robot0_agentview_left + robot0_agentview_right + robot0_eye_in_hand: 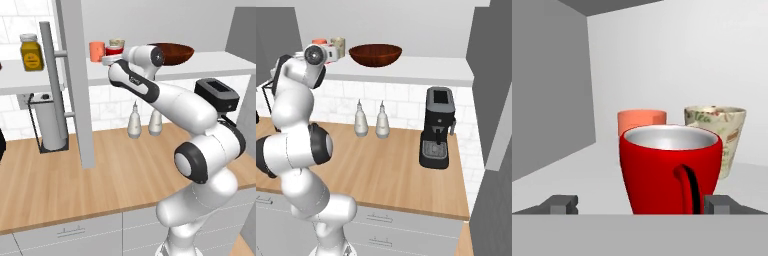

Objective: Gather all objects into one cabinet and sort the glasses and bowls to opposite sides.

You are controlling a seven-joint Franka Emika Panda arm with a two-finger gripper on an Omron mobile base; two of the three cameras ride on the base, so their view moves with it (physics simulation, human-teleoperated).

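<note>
1. Centrally in the hand view, the red mug (669, 170) stood upright on the white shelf board (572, 172) of the open-fronted wall cabinet, its handle turned toward the camera and its pale interior visible.
2. The gripper (641, 204) was open, its two dark finger tips (559, 204) set well apart on either side of the mug's base; contact with the mug could not be judged.
3. Just behind the mug stood the salmon-orange cup (641, 118) toward the tall grey side panel (549, 90), and beside it the beige speckled cup (719, 135), both upright near the grey back wall (677, 60).
4. From the left base view, the arm reached up to the shelf (220, 62), where the salmon-orange cup (96, 51), the red mug (114, 51) and the speckled cup (117, 43) clustered near the side panel (75, 75).
5. The wide brown bowl (175, 53) rested on the same shelf to the right of the cups, apart from them; the right base view showed it (375, 54) upright.
6. A yellow lidded jar (31, 52) stood on the neighbouring shelf beyond the side panel.
7. On the wooden counter (115, 175) below stood two white pear-shaped bottles (360, 122) side by side against the tiled wall, a paper-towel holder (49, 122) to the left, and a black coffee machine (437, 127) to the right.
</note>
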